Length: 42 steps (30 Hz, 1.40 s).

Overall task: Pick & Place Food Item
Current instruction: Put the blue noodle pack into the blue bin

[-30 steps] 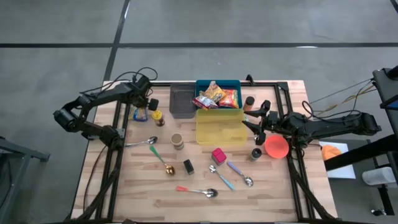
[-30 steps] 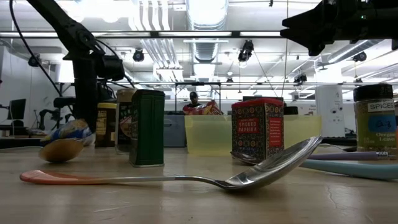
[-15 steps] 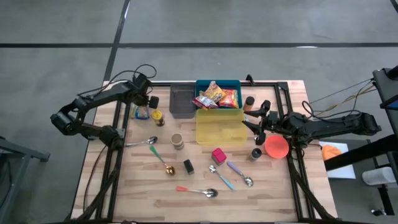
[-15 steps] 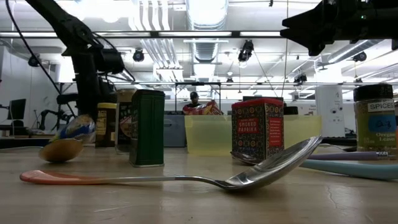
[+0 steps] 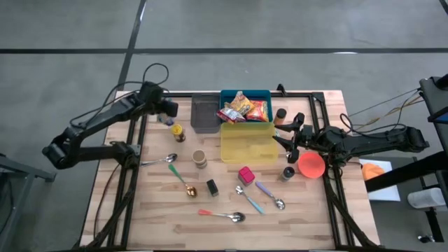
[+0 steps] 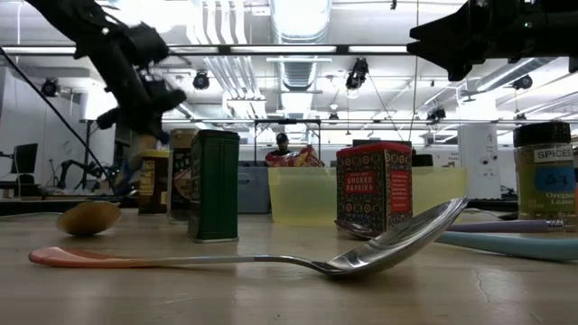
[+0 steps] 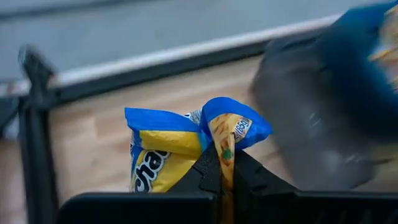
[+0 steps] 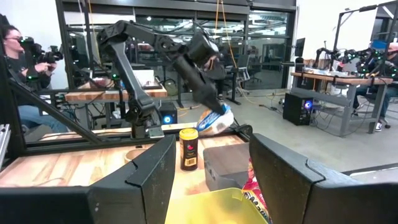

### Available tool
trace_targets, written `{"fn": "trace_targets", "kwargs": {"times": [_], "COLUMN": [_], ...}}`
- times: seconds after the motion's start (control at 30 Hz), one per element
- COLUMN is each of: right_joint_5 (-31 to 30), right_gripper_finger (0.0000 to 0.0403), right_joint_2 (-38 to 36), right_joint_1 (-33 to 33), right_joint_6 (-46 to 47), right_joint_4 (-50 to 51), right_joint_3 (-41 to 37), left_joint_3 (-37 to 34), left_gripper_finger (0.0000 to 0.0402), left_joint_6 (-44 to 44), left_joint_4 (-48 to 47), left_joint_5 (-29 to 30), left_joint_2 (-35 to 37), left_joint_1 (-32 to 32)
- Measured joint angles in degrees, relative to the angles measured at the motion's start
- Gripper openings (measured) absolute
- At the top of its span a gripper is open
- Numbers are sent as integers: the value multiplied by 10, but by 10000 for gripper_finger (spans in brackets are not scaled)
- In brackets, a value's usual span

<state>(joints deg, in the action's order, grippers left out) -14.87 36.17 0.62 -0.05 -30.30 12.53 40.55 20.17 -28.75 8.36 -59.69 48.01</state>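
The left gripper (image 7: 226, 163), clamped on the blue and yellow chip bag (image 7: 186, 146), has risen off the table since a second ago, lifting the bag from its spot beside the spice jars toward twelve o'clock in the high view. In the low view the bag has left the tabletop.

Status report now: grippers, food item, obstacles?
Left gripper shut on chip bag, lifted off table. Right gripper open, idle beside yellow bin. Spice jar stands near the bag's path.
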Motion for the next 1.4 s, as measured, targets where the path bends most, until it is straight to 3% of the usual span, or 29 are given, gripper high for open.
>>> {"fn": "trace_targets", "kwargs": {"times": [0.3, 0.83, 1.13, 1.4], "right_joint_5": [0, 0, 0, 0], "right_gripper_finger": [203, 203, 203, 203], "right_joint_2": [0, 0, 0, 0], "right_joint_1": [0, 0, 0, 0], "right_joint_6": [0, 0, 0, 0], "right_joint_4": [0, 0, 0, 0], "right_joint_3": [0, 0, 0, 0], "left_joint_3": [-40, -110, -136, -54], "left_gripper_finger": [7, 7, 7, 7], "left_joint_6": [-24, -117, -113, -97], "left_joint_4": [156, 495, 724, 777], "left_joint_5": [2, -1, -7, -31], "left_joint_2": [59, 52, -58, -200], "left_joint_1": [-53, -187, -226, -246]}}
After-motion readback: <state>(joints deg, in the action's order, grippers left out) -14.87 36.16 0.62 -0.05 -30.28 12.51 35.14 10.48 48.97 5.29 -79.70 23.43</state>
